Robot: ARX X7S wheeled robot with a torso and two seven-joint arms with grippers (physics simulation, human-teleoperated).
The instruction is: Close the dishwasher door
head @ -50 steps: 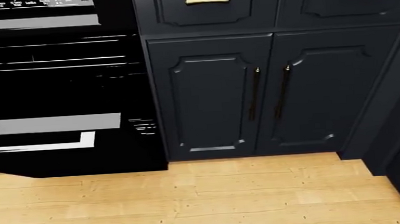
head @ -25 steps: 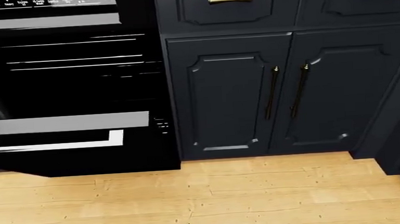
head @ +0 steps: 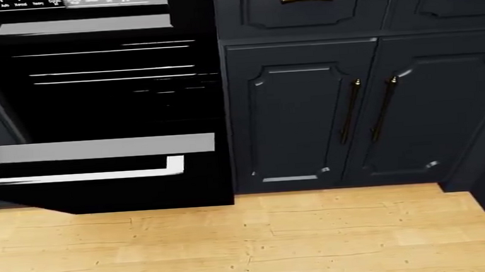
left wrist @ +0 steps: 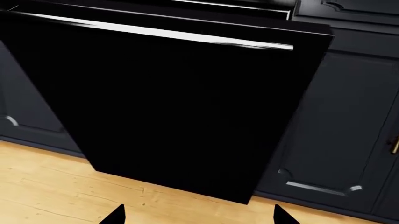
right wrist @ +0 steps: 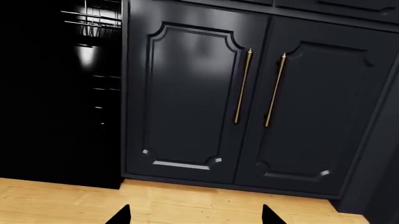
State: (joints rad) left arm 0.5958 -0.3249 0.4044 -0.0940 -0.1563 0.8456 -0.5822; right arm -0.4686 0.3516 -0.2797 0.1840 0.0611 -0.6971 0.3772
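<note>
While the door [left wrist: 168,107] hangs open, untouched, closing remains entirely undone; left gripper [left wrist: 198,215] and right gripper [right wrist: 194,215] both spread apart, empty

Dark navy raised-panel cabinet doors [head: 305,122] with brass handles [head: 351,111] stand above a light wood plank floor [head: 249,243].

dishwasher door [head: 102,182] lowered over floor [head: 249,243], cabinet doors [head: 300,113] right
</note>
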